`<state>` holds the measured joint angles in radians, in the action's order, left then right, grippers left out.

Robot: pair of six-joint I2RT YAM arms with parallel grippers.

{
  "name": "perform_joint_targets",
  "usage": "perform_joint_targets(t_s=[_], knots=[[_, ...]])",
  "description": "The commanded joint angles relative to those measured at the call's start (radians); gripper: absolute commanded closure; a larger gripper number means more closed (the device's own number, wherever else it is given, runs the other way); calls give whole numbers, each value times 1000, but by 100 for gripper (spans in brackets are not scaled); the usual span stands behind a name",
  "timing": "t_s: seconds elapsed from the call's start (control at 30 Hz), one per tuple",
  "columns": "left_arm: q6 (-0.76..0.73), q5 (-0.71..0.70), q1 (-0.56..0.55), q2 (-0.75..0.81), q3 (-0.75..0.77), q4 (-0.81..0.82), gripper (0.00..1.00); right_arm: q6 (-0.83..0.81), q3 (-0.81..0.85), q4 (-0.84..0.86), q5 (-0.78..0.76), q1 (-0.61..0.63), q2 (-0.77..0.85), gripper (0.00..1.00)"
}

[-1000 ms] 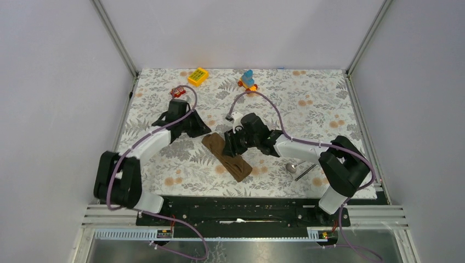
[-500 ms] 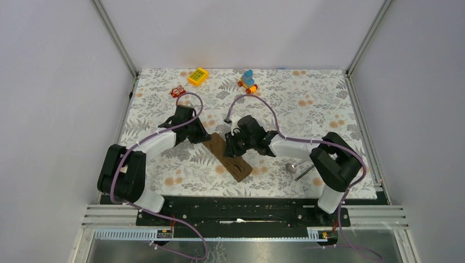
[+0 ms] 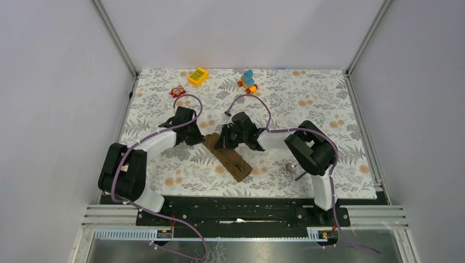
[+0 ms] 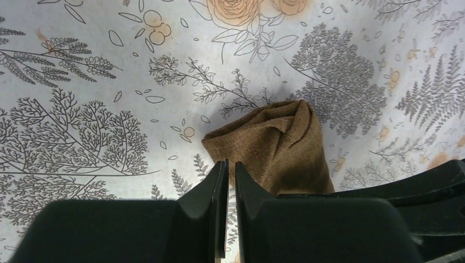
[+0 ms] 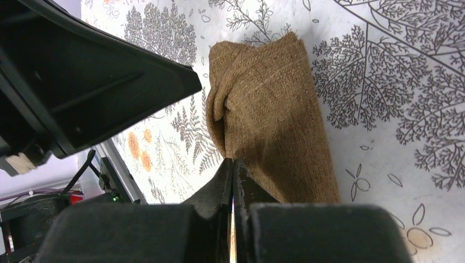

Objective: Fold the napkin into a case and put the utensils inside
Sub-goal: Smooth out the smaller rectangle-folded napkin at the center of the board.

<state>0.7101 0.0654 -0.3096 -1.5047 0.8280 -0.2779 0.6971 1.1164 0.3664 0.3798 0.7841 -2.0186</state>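
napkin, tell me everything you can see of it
The napkin is coarse brown woven cloth folded into a narrow strip, lying flat and diagonal near the middle of the floral tablecloth. Its far end is bunched, one corner curling over. The left gripper and right gripper have their tips at that end; whether they pinch it is unclear.

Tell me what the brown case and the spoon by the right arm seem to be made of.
The case looks like coarse woven cloth, matte: crossing threads show in the right wrist view, and its end puckers into soft folds. The spoon looks like metal, silvery with a bright glint, though it is too small here to be sure.
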Motion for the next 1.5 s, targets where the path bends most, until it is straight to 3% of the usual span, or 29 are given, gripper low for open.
perform_joint_targets(t_s=[0.0, 0.63, 0.87, 1.1, 1.3, 1.47], knots=[[-17, -12, 3, -36, 41, 38, 87, 34, 60, 60, -15, -16, -32, 100], [-17, 18, -63, -92, 52, 99, 87, 83, 152, 121, 16, -28, -202, 100], [-17, 34, -66, -138, 70, 109, 87, 57, 128, 81, 4, -28, -158, 100], [-17, -12, -70, 18, 53, 35, 87, -31, 141, -65, 29, -29, -27, 100], [-17, 19, -69, 18, 59, 35, 87, -108, 101, -162, -4, -41, 95, 84], [-17, 27, -69, -34, 70, 62, 87, -169, 54, -222, -17, -43, 172, 78]])
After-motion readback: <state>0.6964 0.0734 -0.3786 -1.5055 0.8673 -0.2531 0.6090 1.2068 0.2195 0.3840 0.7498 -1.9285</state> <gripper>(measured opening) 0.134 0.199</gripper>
